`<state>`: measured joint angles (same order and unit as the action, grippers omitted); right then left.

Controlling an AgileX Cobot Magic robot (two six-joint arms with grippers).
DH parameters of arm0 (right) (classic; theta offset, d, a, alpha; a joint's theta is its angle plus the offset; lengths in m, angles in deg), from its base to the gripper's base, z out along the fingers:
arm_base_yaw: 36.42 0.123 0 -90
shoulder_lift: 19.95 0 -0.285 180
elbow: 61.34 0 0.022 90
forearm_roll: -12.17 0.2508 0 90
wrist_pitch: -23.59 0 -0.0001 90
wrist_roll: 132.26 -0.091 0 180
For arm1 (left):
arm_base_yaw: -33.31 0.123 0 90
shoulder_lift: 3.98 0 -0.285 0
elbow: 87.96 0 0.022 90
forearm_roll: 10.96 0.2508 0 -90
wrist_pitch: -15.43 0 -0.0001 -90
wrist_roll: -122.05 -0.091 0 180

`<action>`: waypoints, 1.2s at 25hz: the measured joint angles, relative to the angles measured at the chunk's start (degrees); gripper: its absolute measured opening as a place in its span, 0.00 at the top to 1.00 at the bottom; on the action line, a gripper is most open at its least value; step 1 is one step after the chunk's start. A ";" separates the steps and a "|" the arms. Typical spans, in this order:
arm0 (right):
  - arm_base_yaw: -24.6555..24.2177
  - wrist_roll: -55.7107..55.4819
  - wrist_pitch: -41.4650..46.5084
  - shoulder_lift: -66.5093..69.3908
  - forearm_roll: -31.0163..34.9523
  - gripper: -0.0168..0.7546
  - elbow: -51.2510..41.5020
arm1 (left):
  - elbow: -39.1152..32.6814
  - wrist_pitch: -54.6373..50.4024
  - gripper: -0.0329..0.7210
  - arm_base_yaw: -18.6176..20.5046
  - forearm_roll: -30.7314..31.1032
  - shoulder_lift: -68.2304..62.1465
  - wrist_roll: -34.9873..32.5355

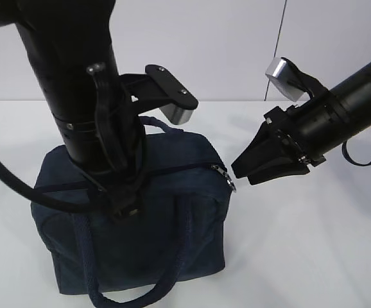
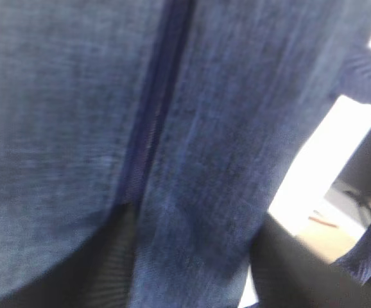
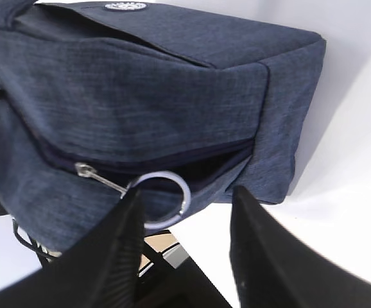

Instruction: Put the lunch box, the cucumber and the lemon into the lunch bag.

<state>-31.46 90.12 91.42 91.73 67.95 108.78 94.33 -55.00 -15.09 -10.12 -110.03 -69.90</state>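
Black right gripper (image 3: 185, 247): jaws apart, empty, just beside silver ring pull (image 3: 164, 199) at zipper end. Black left gripper (image 2: 192, 269): jaws apart, pressed down on top of lunch bag (image 1: 172, 224) astride zipper. Bag upright on white table (image 1: 314, 256), handles (image 1: 134, 282) drooping.

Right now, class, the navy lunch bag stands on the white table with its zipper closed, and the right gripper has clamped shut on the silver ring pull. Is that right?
Not quite. The right gripper is open: in the right wrist view its fingers straddle the ring pull without pinching it. The lunch bag, table and closed zipper are as stated.
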 joint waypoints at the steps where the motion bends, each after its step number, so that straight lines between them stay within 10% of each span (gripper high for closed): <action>1: 0.00 0.00 0.00 0.00 0.00 0.57 0.00 | 0.00 0.00 0.35 0.00 0.54 -0.48 -0.11; 11: -0.86 8.02 0.00 -0.04 13.85 0.57 -8.50 | 0.00 0.09 0.92 0.00 4.96 -1.80 -0.44; 30: -9.62 26.28 -1.01 -0.14 34.82 0.57 -22.16 | 0.00 0.09 0.94 0.00 5.08 -1.80 -0.44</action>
<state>-41.08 116.40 90.42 91.59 102.77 86.62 94.33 -54.91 -15.09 -5.04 -111.83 -70.34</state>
